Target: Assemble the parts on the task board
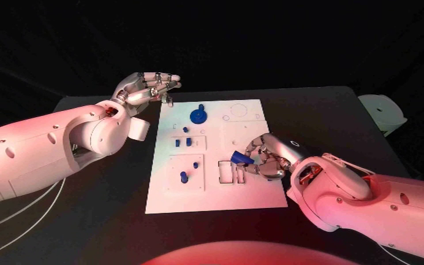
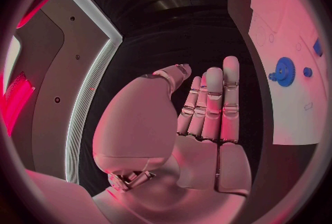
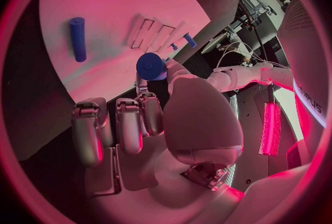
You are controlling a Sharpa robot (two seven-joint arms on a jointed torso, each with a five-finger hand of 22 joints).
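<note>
- I read my right hand point(image 1: 269, 157) as pinching a small blue part point(image 1: 240, 157) at its fingertips, well up over the right-hand half of the task board point(image 1: 256, 197); the right wrist view shows that round-ended blue piece point(image 3: 150, 66) caught between thumb and a finger, the other fingers curled beneath.
- The relation I steer by: the held part sits just beyond the outlined rectangular slots point(image 1: 228, 173), toward their right-hand side. If that is its seat, the move is back toward me and down — I cannot tell from here which recess it belongs to.
- The part's long axis is hard to judge; in the head view it seems to point leftward out of the fingers, roughly along the board's short side. I would check tilt before pressing.
- My left hand point(image 1: 146, 90) hangs off the board's far left corner, well apart from the slots. Its fingers lie straight and pressed together in the left wrist view point(image 2: 207, 119), holding nothing.
- So the right hand is plainly the nearer one, and the one carrying the work.
- Other parts on the board: a blue gear-like disc point(image 1: 200, 116) near the far edge, small blue pegs point(image 1: 183, 143) in the middle left panel, and a blue cylinder point(image 1: 184, 177) standing upright in the near left panel.
- Risk, as I judge it — a thin pinch on a small piece could let it twist on contact.
</note>
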